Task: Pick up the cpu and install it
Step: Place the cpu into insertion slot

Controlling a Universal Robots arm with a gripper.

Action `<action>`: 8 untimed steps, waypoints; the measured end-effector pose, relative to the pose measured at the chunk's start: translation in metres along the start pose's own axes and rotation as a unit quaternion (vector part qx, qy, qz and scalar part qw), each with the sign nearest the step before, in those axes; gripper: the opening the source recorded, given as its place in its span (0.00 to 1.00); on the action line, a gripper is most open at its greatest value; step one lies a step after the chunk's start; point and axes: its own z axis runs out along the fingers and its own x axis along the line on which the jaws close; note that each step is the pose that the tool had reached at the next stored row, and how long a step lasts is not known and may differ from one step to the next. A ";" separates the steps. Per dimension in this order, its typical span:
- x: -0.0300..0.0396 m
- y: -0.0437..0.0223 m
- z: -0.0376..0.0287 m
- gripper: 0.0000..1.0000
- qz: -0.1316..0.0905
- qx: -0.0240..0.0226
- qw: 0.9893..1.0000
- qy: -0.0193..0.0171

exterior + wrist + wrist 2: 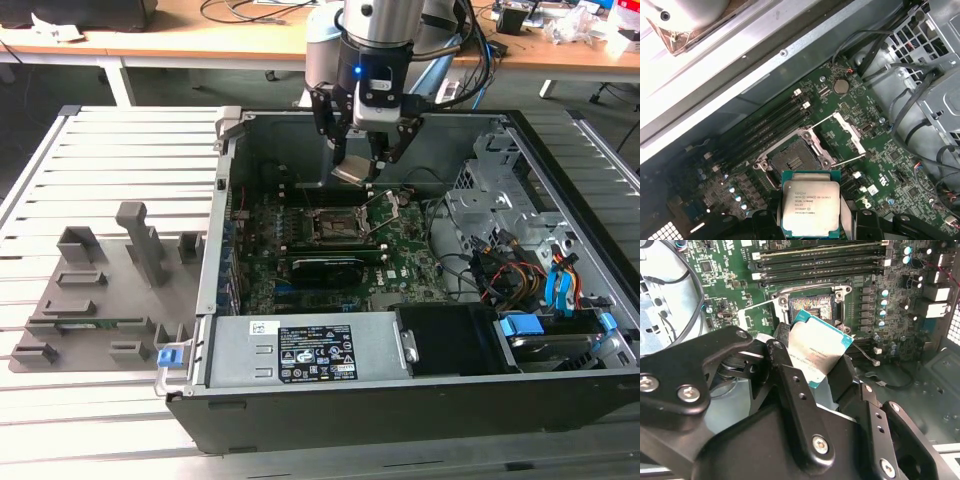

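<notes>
Above the open computer case (232,125), in the exterior view, the jaws hold the cpu (352,170) tilted, at about twelve o'clock from the bare socket (335,225) and clear of it. In the second wrist view black fingers (844,377) pinch two opposite edges of the cpu (817,352), the socket (812,305) just beyond; in the first wrist view its metal frame (849,132) stands swung open.

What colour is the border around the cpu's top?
Teal green on the cpu, framing a silver top; clearest in the first wrist view.
</notes>
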 end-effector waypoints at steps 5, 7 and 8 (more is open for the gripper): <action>0.0000 0.0000 0.0000 0.55 0.011 0.000 1.000 0.000; 0.0000 0.0000 0.0000 0.55 0.017 0.000 1.000 0.000; 0.0000 0.0000 0.0000 0.55 0.020 0.000 1.000 0.000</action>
